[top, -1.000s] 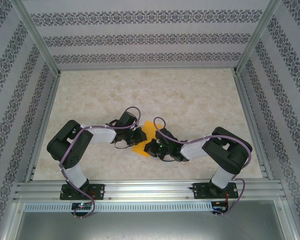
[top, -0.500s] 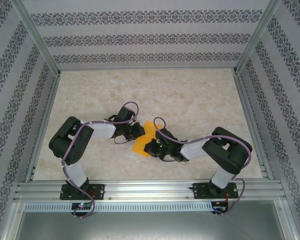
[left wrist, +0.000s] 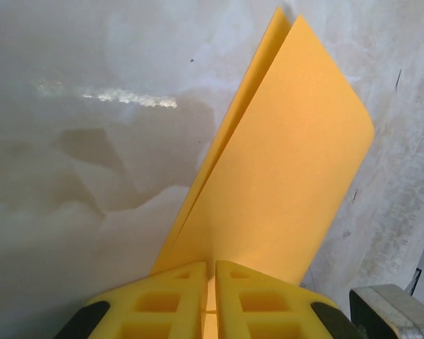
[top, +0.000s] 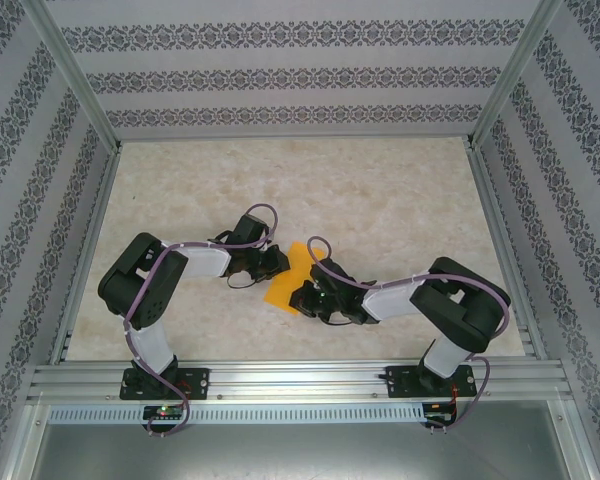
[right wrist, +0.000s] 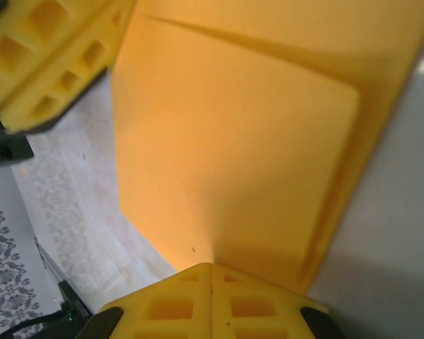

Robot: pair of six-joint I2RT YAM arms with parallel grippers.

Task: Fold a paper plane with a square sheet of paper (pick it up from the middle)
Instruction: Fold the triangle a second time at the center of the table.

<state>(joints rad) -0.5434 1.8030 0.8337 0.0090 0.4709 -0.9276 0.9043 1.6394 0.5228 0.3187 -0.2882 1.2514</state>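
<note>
While the thin orange-yellow square sheet of paper (top: 282,288), folded double, is lying on the pale marbled table (top: 380,200) under the left gripper (top: 279,266) and right gripper (top: 301,295), even tension is being advised, lest layers slip.

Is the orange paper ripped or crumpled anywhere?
No, nothing stands out. The paper is folded double. Its layers look smooth and untorn. The left gripper is slightly open over the paper and the right gripper pinches one edge.
</note>
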